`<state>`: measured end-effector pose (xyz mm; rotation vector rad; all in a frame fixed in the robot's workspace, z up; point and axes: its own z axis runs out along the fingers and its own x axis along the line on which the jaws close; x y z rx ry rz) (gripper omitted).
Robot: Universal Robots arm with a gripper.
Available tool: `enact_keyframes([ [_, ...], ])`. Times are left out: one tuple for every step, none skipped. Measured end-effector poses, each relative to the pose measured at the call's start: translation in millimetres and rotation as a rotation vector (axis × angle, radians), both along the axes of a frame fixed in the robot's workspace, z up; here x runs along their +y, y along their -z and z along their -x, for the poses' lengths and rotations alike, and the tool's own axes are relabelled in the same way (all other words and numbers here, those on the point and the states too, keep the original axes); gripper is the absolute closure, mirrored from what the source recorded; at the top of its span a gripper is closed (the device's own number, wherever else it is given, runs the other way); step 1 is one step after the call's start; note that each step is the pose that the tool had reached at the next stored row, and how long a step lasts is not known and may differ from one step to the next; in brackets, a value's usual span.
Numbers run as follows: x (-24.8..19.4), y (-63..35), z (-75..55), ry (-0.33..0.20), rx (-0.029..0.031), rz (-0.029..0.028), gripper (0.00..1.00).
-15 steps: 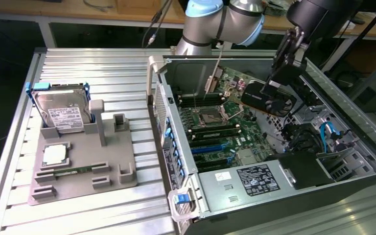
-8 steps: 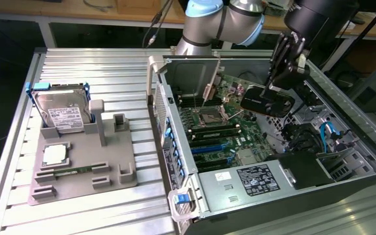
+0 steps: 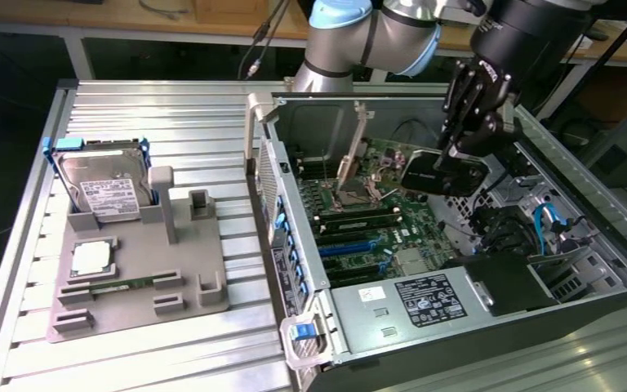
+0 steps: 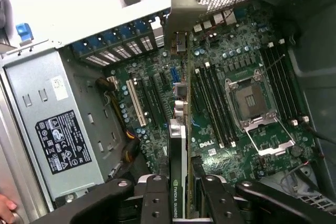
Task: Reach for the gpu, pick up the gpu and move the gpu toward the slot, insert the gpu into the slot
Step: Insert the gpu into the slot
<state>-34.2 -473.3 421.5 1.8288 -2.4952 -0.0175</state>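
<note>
My gripper hangs inside the open computer case, shut on the gpu, a dark card held on edge above the green motherboard. In the wrist view the gpu runs edge-on away from my gripper and ends in its silver bracket near the case's rear wall. It hovers between the expansion connectors and the memory slots. The blue slot lies among parallel blue strips, toward the exterior view's left of the card and lower down.
The power supply fills the case's near corner, and the processor socket sits beside the card. A hard drive stands on a grey fixture outside the case. A fingertip shows at the wrist view's edge.
</note>
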Motion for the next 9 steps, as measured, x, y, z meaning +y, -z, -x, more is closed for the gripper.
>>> enact_keyframes([
  [0.0,0.8,0.0,-0.018,0.0000,0.0001,0.73],
  [0.0,1.8,-0.1,-0.038,0.0000,0.0002,0.73],
  [0.0,2.7,-0.1,-0.055,0.0000,0.0004,0.73],
  [0.0,3.7,-0.2,-0.072,0.0000,0.0006,0.73],
  [0.0,4.7,-0.3,-0.088,0.0000,0.0010,0.73],
  [0.0,5.7,-0.3,-0.105,0.0000,0.0010,0.73],
  [0.0,6.8,-0.4,-0.120,0.0000,0.0011,0.73],
  [0.0,8.2,-0.4,-0.133,0.0000,0.0010,0.73],
  [-0.1,9.7,-0.4,-0.141,0.0000,0.0010,0.73],
])
